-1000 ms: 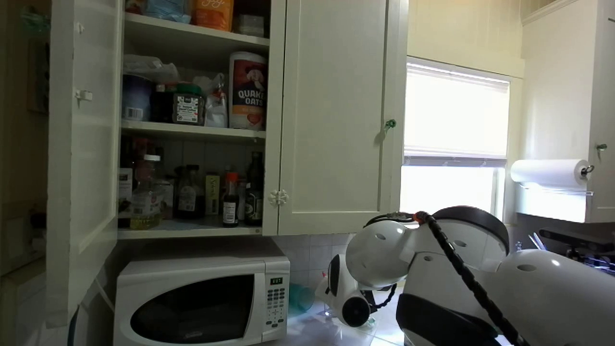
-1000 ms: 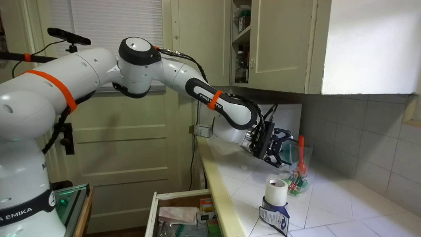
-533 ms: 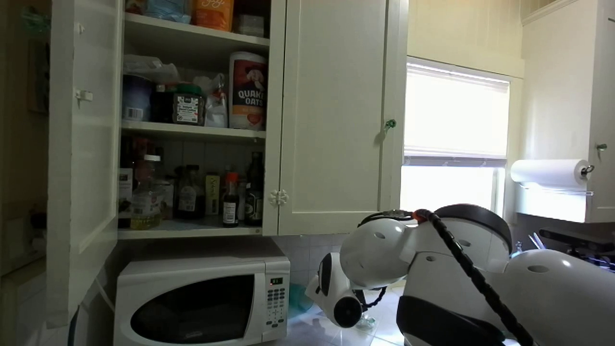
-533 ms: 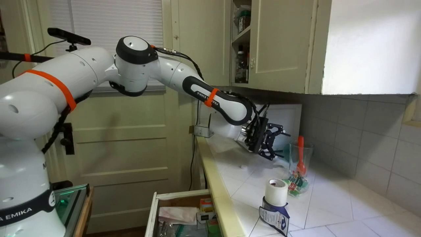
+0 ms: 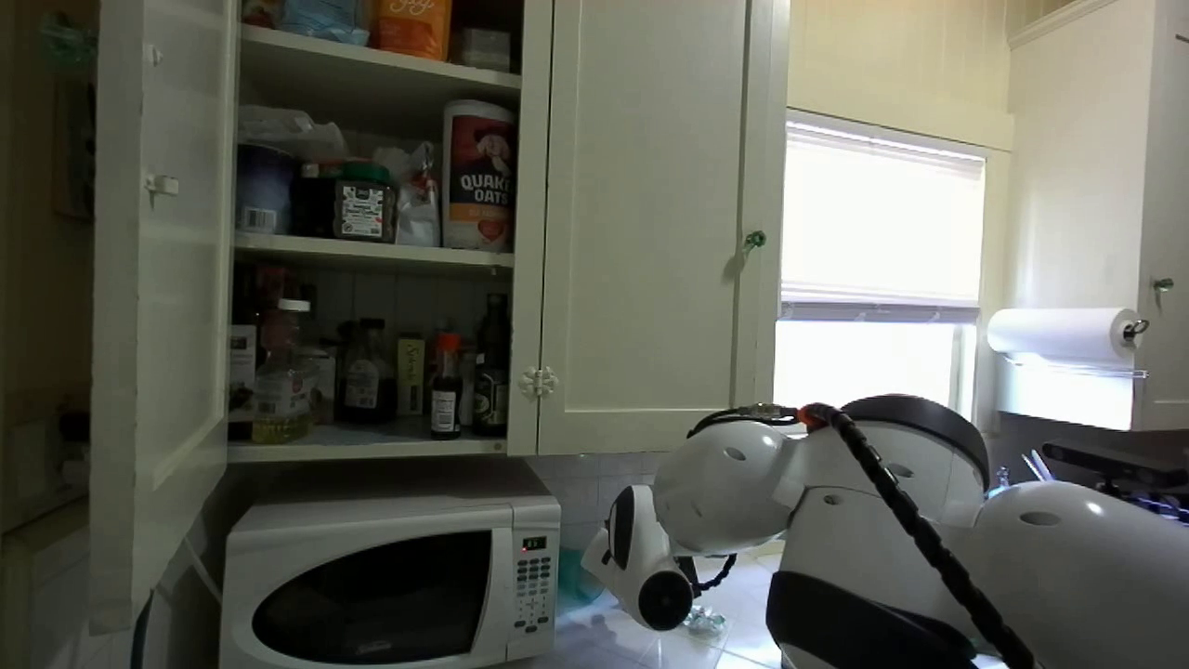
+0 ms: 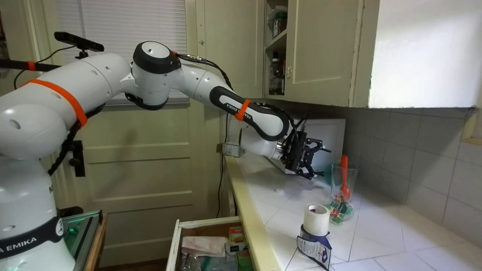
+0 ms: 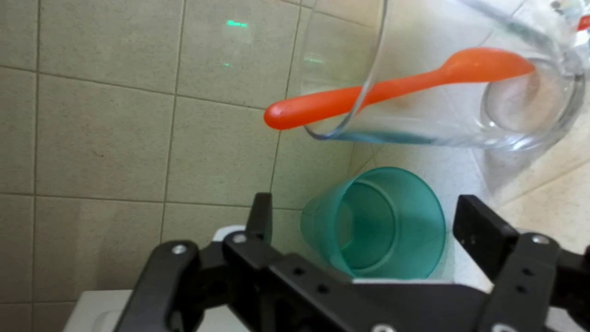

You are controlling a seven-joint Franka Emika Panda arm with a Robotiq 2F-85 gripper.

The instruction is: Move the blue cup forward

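The blue cup (image 7: 392, 226) is a plain teal plastic cup. In the wrist view its open mouth faces my gripper, and it appears to lie on its side with its base toward the tiled wall. My gripper (image 7: 364, 207) is open; its fingers stand apart to either side of the cup's mouth without visible contact. The cup (image 5: 578, 578) also shows in both exterior views, partly behind the arm beside the microwave and partly behind a clear glass (image 6: 327, 175). The open gripper also shows in an exterior view (image 6: 326, 162).
A clear glass (image 7: 428, 115) with an orange spoon (image 7: 396, 90) stands close beside the cup. A white microwave (image 5: 390, 576) is on its other side. A patterned bag (image 6: 340, 210) and a white roll (image 6: 316, 220) are on the counter. A drawer (image 6: 211, 222) is open below.
My arm has moved toward the microwave, and the gripper has shifted back from the glass and slightly up in an exterior view. The fingers stay open. The cup shows no clear movement.
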